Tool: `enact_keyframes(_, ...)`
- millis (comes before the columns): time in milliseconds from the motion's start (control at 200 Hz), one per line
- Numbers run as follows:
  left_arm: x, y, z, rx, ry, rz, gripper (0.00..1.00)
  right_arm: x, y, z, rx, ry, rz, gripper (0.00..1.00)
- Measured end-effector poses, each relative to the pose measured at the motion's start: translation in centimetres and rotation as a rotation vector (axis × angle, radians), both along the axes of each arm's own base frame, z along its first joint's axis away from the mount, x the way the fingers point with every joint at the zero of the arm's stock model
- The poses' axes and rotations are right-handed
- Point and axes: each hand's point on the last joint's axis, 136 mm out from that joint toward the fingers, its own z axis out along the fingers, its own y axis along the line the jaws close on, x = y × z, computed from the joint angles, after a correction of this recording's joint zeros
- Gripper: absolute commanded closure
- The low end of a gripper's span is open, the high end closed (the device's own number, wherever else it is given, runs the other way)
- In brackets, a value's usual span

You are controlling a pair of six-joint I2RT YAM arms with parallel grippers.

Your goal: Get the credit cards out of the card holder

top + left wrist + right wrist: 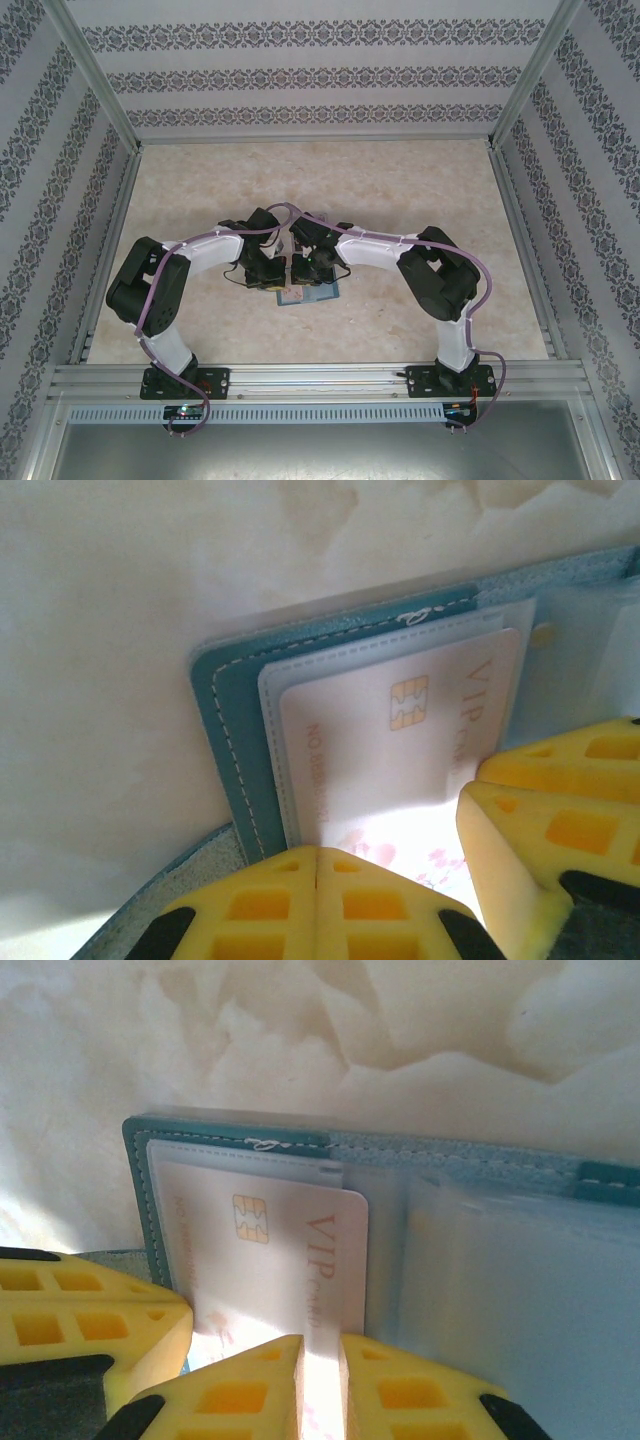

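The teal card holder (312, 297) lies open on the table between both arms. Its stitched teal edge (225, 730) frames a clear sleeve holding a pale pinkish-white credit card (400, 730) with a gold chip and "VIP" lettering. That credit card (270, 1250) sticks partly out of its sleeve. My right gripper (322, 1348) is closed to a narrow gap with the card's bright near end running up between its fingers. My left gripper (318, 852) is shut, fingertips together at the holder's left edge beside the card. The dark cards are hidden.
Empty clear sleeves (500, 1280) cover the holder's other panel. The marble-patterned table (420, 200) stretches away behind the holder. Patterned walls (60, 180) stand on three sides, and an aluminium rail (320, 378) runs along the near edge.
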Motion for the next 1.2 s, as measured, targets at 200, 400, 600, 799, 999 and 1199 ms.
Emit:
enact_keyframes(200, -0.1, 0.0, 0.0, 0.002, 0.002, 0.000, 1.00, 0.0, 0.1, -0.2, 0.001, 0.004, 0.001, 0.78)
enact_keyframes(400, 0.0, 0.0, 0.0, 0.002, 0.002, 0.000, 0.98, 0.1, 0.0, 0.0, -0.005, -0.002, 0.000, 0.74)
enact_keyframes(600, 0.0, 0.2, -0.1, 0.013, 0.000, 0.002, 0.97, 0.3, -0.7, -0.1, -0.053, -0.013, -0.002, 0.73)
enact_keyframes(799, -0.1, 0.6, -0.1, 0.033, -0.002, 0.004, 0.97, 0.4, -1.3, -0.2, -0.087, -0.023, 0.003, 0.72)
enact_keyframes(999, -0.1, 0.6, -0.1, 0.034, 0.000, 0.004, 0.97, 0.5, -1.4, -0.1, -0.090, -0.027, 0.001, 0.71)
enact_keyframes(1199, 0.7, 0.1, 0.9, 0.017, -0.024, 0.004, 0.98, 0.5, -1.3, 0.5, -0.079, -0.036, 0.000, 0.70)
